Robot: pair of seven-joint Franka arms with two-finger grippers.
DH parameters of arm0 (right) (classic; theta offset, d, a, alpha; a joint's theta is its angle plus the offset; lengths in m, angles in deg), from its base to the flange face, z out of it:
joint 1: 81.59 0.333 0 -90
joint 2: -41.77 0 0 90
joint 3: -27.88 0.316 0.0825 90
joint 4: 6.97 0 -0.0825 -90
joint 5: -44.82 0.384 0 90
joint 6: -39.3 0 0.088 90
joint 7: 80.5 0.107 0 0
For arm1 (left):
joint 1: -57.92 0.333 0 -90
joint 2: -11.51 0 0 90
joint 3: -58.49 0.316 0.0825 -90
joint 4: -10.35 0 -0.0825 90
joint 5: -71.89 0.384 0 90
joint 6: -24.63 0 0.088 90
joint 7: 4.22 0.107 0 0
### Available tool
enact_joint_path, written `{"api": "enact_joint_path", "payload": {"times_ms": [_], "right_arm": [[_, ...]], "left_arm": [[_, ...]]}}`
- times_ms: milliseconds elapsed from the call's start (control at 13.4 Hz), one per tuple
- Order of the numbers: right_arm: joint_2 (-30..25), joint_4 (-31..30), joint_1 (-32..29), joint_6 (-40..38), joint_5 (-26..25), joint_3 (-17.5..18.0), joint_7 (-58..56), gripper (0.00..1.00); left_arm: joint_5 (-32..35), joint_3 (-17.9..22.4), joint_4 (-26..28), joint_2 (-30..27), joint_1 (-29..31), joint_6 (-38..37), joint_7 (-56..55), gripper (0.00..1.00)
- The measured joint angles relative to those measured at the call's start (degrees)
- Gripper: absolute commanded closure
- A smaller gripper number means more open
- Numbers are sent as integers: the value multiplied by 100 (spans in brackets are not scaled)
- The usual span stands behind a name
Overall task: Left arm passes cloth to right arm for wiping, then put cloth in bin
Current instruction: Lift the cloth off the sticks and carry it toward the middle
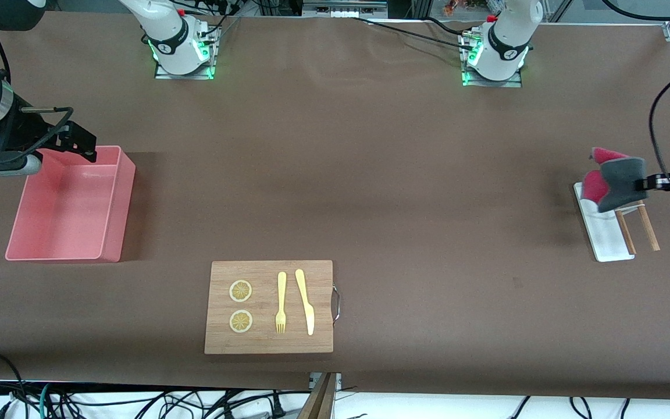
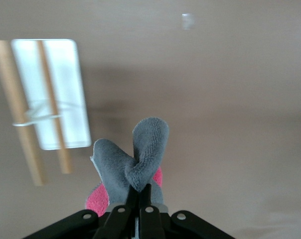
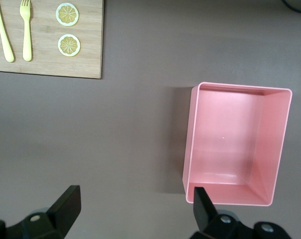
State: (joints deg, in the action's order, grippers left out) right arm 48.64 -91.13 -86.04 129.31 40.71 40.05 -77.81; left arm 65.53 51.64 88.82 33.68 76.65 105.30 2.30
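Observation:
The cloth (image 1: 615, 177), dark grey with a pinkish-red face, hangs bunched in the air from my left gripper (image 1: 641, 185), which is shut on it over the small white tray (image 1: 605, 233) at the left arm's end of the table. In the left wrist view the cloth (image 2: 140, 157) is pinched between the closed fingers of the left gripper (image 2: 139, 191). The pink bin (image 1: 70, 209) stands empty at the right arm's end. My right gripper (image 1: 76, 141) is open and empty, hovering over the bin's edge nearest the robot bases. In the right wrist view the right gripper (image 3: 135, 201) is beside the bin (image 3: 189, 144).
A wooden board (image 1: 269, 343) with a metal handle lies near the front camera, carrying two lemon slices (image 1: 241, 291), a yellow fork (image 1: 281, 302) and a yellow knife (image 1: 306, 299). The board also shows in the right wrist view (image 3: 46, 62). Two wooden sticks (image 1: 637, 224) lie along one side of the white tray (image 2: 56, 94).

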Motion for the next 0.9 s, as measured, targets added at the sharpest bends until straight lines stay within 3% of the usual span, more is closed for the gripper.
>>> {"api": "enact_joint_path", "payload": {"times_ms": [373,597,896], "right_arm": [[1,3,0,3,0,-2,0,0],[5,6,-1,3,0,-2,0,0],[18,7,2,4,0,1,0,0]], "left_arm": [[-468,-1381,-3,37,-209,-1,-2353,100],[-939,-1528,-2,209,-1002,720,-3884,100],[-1245,-1563,-2,726,-2166,2239,-5618,100]]}}
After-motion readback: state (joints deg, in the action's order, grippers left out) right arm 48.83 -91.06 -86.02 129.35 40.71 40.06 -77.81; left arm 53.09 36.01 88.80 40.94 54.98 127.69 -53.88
